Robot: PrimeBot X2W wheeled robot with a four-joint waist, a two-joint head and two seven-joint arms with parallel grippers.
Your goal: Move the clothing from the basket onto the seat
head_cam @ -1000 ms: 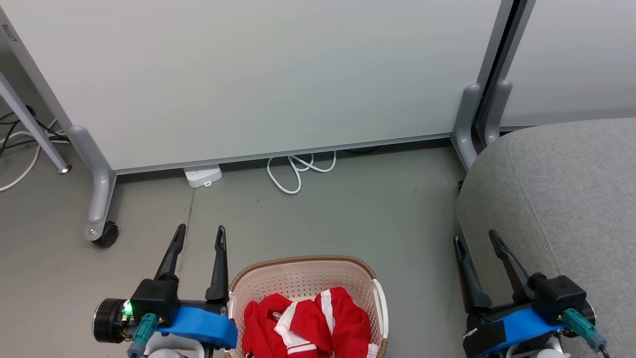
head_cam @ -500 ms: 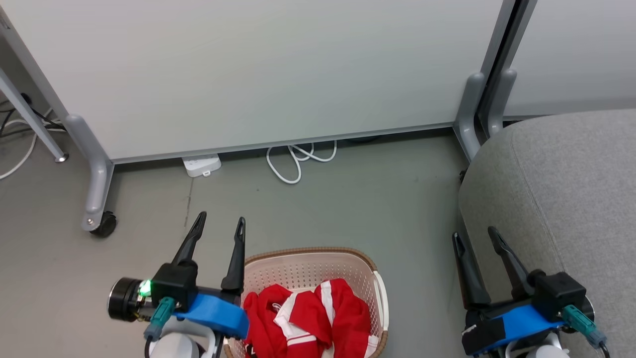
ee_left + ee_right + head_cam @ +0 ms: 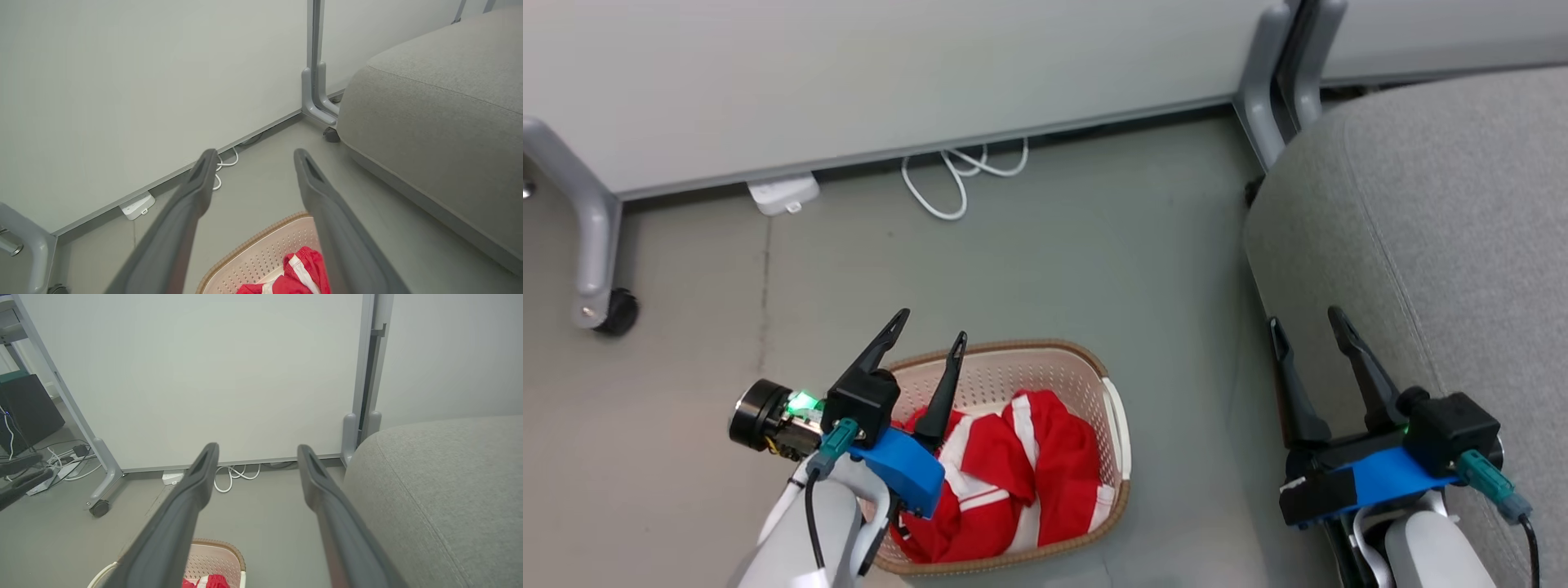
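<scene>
The red clothing (image 3: 1013, 469) with white stripes lies bunched in the cream basket (image 3: 1086, 371) on the floor, low in the head view. My left gripper (image 3: 929, 325) hangs open over the basket's left rim, fingers apart and holding nothing. In the left wrist view the clothing (image 3: 304, 267) and the basket (image 3: 261, 255) show between my left gripper's (image 3: 254, 157) fingers. The grey seat (image 3: 1437, 212) stands to the right. My right gripper (image 3: 1305, 320) is open beside the seat's front edge, empty. The right wrist view has my right gripper (image 3: 257, 451), the basket (image 3: 218, 559), a bit of clothing (image 3: 210, 581) and the seat (image 3: 441, 486).
A pale partition panel (image 3: 849, 65) on grey castor legs (image 3: 592, 245) stands behind the basket. A white power strip (image 3: 783, 194) and a looped white cable (image 3: 960, 175) lie at its foot. Bare grey floor separates basket and seat.
The head camera has tipped down and turned, so the whole scene has shifted up and left. My left gripper has moved right and forward, from beside the basket to over its left rim. The right gripper keeps its pose.
</scene>
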